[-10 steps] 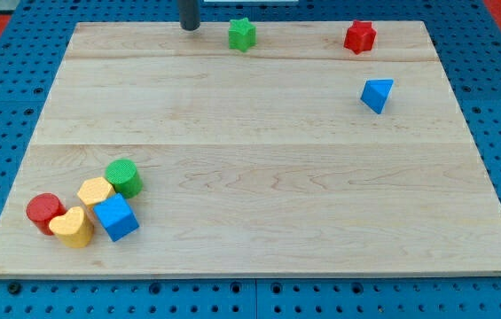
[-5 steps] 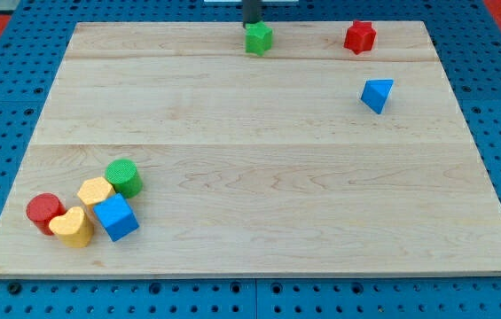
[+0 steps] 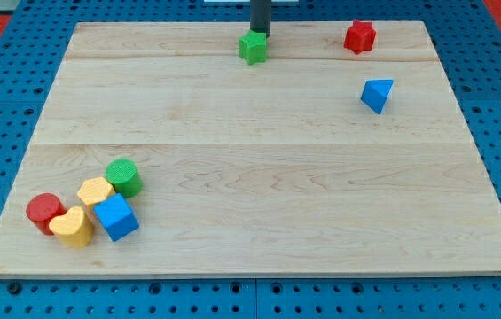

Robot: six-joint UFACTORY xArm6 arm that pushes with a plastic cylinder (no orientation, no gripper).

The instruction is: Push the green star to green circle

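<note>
A pale wooden bench (image 3: 259,177) fills the view, set on a blue pegboard. My tip (image 3: 259,35) comes down from the view's top edge as a dark rod and touches the upper side of the green star (image 3: 253,47), which sits near the bench's top edge, a little right of centre. There is no claw on this arm, so nothing is clenched or released.

The green circle (image 3: 124,177) lies well apart, toward the view's bottom left. It is packed into a cluster – touching a yellow hexagon-like block (image 3: 96,192), with a blue cube (image 3: 116,217), a yellow heart (image 3: 74,227) and a red cylinder (image 3: 44,212) beside them. Between star and circle lies bare wood.

At the view's right, a red star (image 3: 360,36) sits near the top edge, and a blue triangular block (image 3: 377,94) below it – both away from the green star
</note>
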